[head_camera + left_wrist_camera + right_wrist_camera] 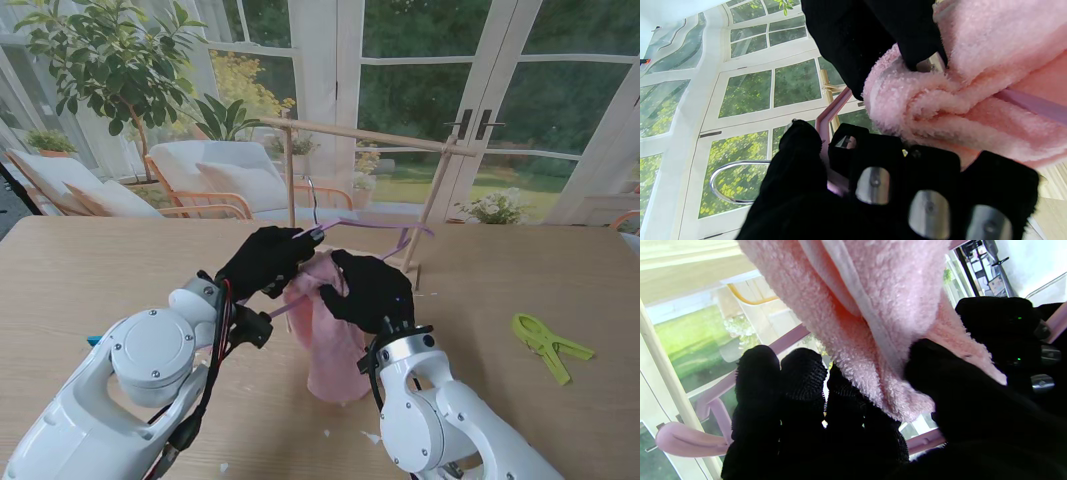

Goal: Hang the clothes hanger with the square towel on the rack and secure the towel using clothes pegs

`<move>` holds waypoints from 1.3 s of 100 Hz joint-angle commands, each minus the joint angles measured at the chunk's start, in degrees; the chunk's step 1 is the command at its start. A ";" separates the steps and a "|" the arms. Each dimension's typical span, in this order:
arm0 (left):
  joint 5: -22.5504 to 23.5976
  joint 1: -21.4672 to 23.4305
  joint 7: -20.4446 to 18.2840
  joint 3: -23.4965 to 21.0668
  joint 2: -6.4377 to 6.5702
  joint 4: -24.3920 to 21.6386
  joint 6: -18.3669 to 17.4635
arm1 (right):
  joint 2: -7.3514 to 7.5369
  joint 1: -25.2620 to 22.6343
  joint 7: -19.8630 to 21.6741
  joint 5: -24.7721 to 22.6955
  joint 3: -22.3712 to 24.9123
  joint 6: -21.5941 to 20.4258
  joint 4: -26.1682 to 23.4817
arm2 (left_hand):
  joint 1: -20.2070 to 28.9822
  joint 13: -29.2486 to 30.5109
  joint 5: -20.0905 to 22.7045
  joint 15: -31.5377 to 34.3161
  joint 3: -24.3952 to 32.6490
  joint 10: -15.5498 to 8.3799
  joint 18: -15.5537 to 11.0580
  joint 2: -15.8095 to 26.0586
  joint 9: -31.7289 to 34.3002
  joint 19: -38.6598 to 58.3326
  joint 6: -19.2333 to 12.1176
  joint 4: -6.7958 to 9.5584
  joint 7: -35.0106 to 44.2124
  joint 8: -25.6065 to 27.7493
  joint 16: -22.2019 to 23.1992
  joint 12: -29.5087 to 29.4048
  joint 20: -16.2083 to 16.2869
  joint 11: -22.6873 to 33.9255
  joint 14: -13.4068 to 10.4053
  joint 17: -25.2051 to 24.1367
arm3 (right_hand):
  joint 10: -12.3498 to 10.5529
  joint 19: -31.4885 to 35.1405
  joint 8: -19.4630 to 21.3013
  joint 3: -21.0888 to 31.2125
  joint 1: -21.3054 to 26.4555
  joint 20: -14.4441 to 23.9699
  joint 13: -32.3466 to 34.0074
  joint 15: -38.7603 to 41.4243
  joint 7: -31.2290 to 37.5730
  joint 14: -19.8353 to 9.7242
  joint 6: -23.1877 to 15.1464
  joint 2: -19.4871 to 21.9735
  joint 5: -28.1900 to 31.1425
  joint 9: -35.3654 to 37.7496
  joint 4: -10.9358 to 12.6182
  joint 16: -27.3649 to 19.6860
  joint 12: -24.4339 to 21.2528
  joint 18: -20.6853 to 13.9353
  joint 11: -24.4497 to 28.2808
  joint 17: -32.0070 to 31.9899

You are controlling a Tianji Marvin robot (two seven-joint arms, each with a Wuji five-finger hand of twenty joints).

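left hand [265,259] clamped on lilac hanger [372,228], up by wooden rack [360,135] | right hand [372,290] pinching pink towel [330,345], draped off hanger | hook probably not on rail | green peg [548,345] far right on table [90,270]

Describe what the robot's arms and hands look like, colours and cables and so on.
Both arms have glossy white shells with round grey joint caps. The left hand and right hand wear black knit gloves; silver metal plates show on the left fingers. Red and black cables run along the left forearm.
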 commanded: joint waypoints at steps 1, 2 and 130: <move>-0.41 0.07 -0.75 -0.33 -0.30 -0.69 0.05 | -0.44 -0.45 0.52 -0.68 0.09 -0.37 0.09 | 2.03 1.68 2.74 7.64 0.39 -2.45 2.70 1.03 2.43 16.96 3.00 1.67 1.37 2.94 2.37 0.84 1.63 1.22 0.00 0.80 | -2.38 2.42 -1.04 1.74 -4.80 31.22 0.94 0.90 -6.79 -0.76 2.24 0.15 -1.88 0.13 3.91 0.73 0.92 -2.08 1.67 0.24; -0.44 0.05 -0.74 -0.36 -0.30 -0.68 0.05 | -0.43 -0.49 0.47 -0.77 0.11 -0.38 0.08 | 2.01 1.68 2.74 7.64 0.38 -2.45 2.70 1.04 2.43 16.96 3.00 1.66 1.37 2.94 2.37 0.84 1.63 1.22 0.00 0.80 | -2.38 2.23 -1.18 1.64 -5.56 31.17 0.82 0.80 -8.00 -0.67 2.77 -0.19 -2.17 -0.04 3.94 0.75 0.87 -1.96 1.53 0.11; -2.53 -0.61 -3.91 -3.77 0.57 -0.81 -3.18 | -1.47 -3.58 -2.12 5.87 4.70 0.14 5.24 | 1.92 1.68 2.96 7.69 0.52 -2.45 2.76 0.82 2.43 16.96 2.88 1.72 1.34 2.85 2.47 0.84 1.71 1.22 -0.01 0.78 | 3.62 -16.03 1.13 -2.23 -8.18 32.56 -21.42 -27.44 -16.99 2.53 0.91 -1.15 -6.83 -22.24 3.57 -8.15 -15.38 0.06 -19.15 -15.86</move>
